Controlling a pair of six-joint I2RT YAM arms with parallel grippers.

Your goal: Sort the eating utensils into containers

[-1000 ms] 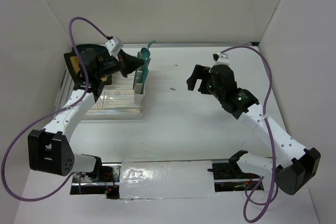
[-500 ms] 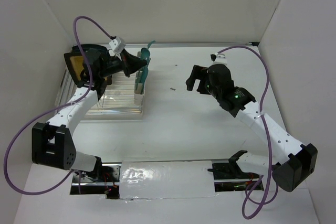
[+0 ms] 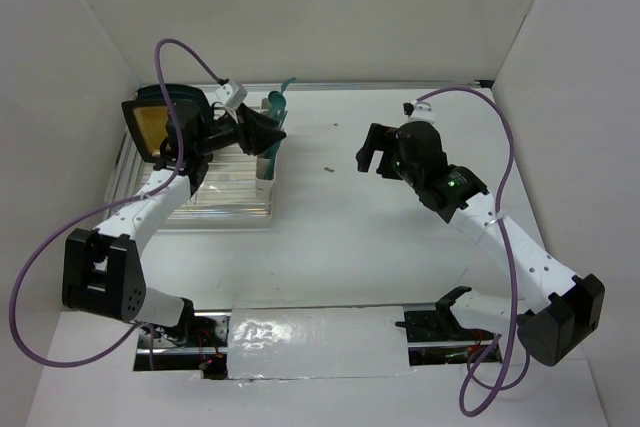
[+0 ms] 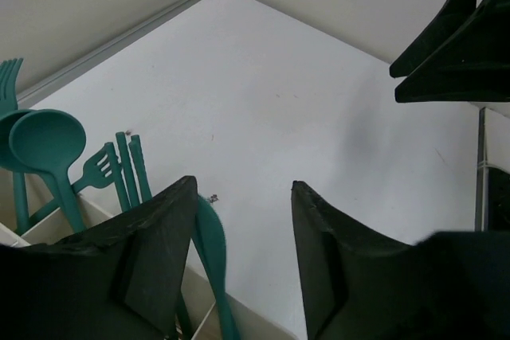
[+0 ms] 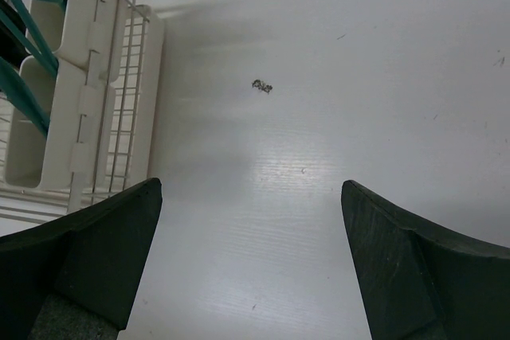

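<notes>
The left fingers [image 3: 268,134] hang right over the 2 cups [image 3: 265,162] at the bench-side edge of the rack [image 3: 215,197], and they are parted, gripping nothing. In the left wrist view, bare bench [image 4: 263,101] shows through the gap of the left fingers [image 4: 241,189]. 1 teal utensil [image 4: 211,248] rises inside that gap, close against the finger on the left of that view. I cannot tell whether it touches the pad. Its long axis runs steeply down into the cup below, leaning a little, and its broad head is up.

The other utensils [image 4: 48,141] already stand in the cups, some with their heads up. At least 1 spoon and 2 forks show, off to the left of the fingers. No loose utensil shows on the bench.

The right fingers [image 3: 370,157] are spread wide and empty over open bench, well apart from the rack. Their own view has the cups [image 5: 60,141] off at the left edge.

The left arm is by far the nearer. Its next move looks to be a lift out along the handle's axis, so that neither pad drags the handle back up.
</notes>
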